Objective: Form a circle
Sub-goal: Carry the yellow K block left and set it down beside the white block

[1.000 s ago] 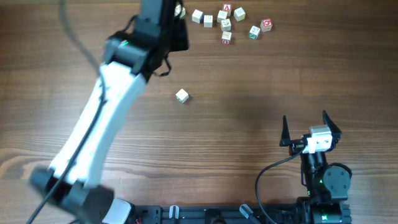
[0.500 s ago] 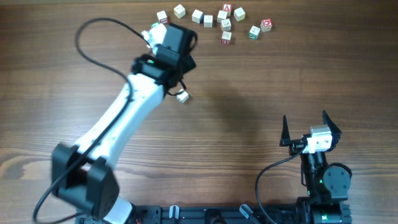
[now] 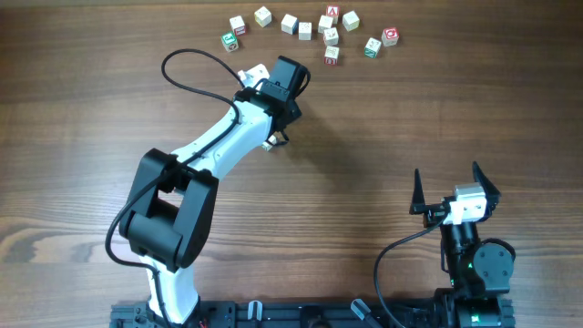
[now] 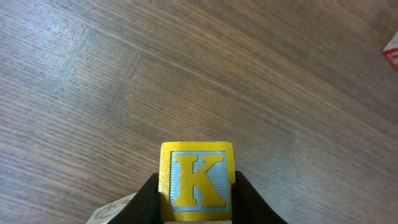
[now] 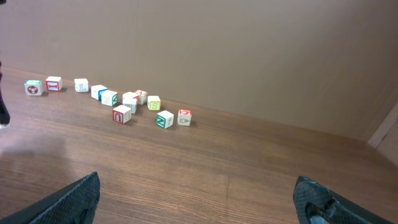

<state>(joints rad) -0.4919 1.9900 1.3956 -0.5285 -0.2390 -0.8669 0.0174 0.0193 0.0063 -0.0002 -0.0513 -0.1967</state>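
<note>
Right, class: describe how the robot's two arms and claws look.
Left arm: white link, black joints, looping black cable. Right arm: black, white block behind its claw, curved black cable, pointed black fingers.

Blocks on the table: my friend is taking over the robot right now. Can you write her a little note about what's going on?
Left gripper: shut on the yellow K block, just above the table, close to a lone white block.
Right gripper: open, empty, parked at the near right.
Other blocks: a loose curved row at the far edge, bunched at its right end.
Done: only an arc, no closed circle.
Left: lower the K block by the lone one and let go, then carry on closing the ring.
</note>
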